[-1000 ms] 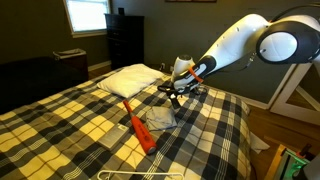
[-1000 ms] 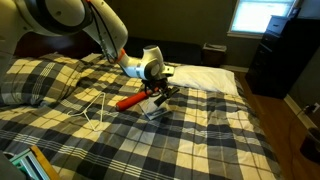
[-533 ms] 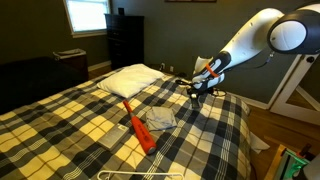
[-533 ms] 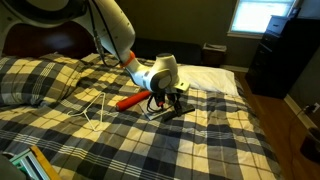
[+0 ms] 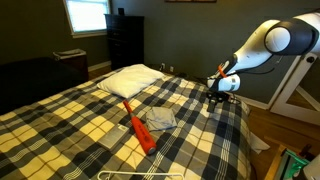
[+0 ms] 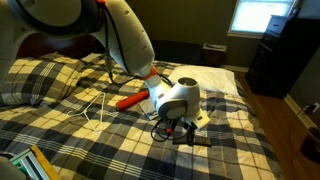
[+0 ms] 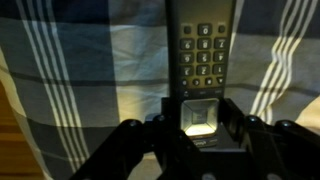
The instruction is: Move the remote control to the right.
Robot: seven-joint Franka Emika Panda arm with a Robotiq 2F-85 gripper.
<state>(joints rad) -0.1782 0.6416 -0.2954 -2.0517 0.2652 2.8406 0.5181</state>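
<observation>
Gripper (image 7: 200, 128) at bottom centre of the wrist view, jaws pinching the middle of the remote control (image 7: 202, 55). Black and oblong, keypad up, stretching from the jaws to the top edge of the frame, against the plaid bedspread (image 7: 80, 70). Lifted clear of the cover. In an exterior view, gripper (image 5: 216, 100) right of centre, low over the bed's edge, at the end of the white arm reaching in from the upper right. Well apart to the left, at mid-frame: red baseball bat (image 5: 139, 130) lying slantwise, grey cloth (image 5: 160, 119) just beside it, white pillow (image 5: 128, 80) above both.
</observation>
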